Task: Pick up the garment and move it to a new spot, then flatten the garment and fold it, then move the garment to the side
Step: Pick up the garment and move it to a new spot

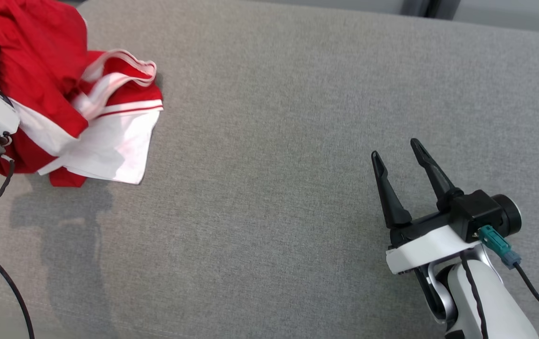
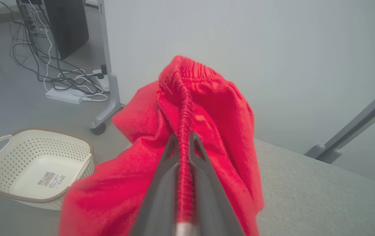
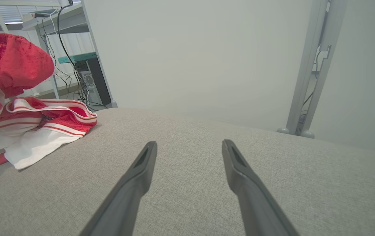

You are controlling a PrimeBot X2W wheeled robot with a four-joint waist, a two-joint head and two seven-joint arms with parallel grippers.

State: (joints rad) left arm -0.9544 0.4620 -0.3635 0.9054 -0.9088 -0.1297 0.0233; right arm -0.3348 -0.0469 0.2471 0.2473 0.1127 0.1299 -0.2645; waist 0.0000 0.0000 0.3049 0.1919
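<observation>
Left tool (image 2: 183, 137): jaws narrow, clamped on a ribbed elastic band of the garment (image 2: 207, 108). Only the finger ends show in the left wrist view; red cloth drapes over both sides and hides what lies under them. In the head view this tool is mostly cut off at the left edge, showing a white housing, dark cable and one dark finger buried in red folds.

Garment: bunched, overall shape can't be read. Red knit-looking fabric, gathered elastic band, a smooth white panel, and red-and-white striped trim curling in a loop. It's at the table's (image 1: 274, 141) left side. In the right wrist view the upper bunch hangs raised, with the striped and white part lying on the table beneath. The lower edge is partly lost off frame.

Right tool (image 1: 394, 148): jaws wide, nothing between them, over bare table and well apart from the garment. Fingers long, dark, tapering. A teal plug is on the wrist.

Table: grey woven cloth cover, matte, soft rounded edge.

Beside the table on the floor: a cream perforated plastic basket (image 2: 43, 150) with a loop handle, its label unreadable, partly hidden by red cloth. Behind it are a dark computer tower (image 2: 66, 26) and tangled cables (image 2: 59, 78), top cut off.
</observation>
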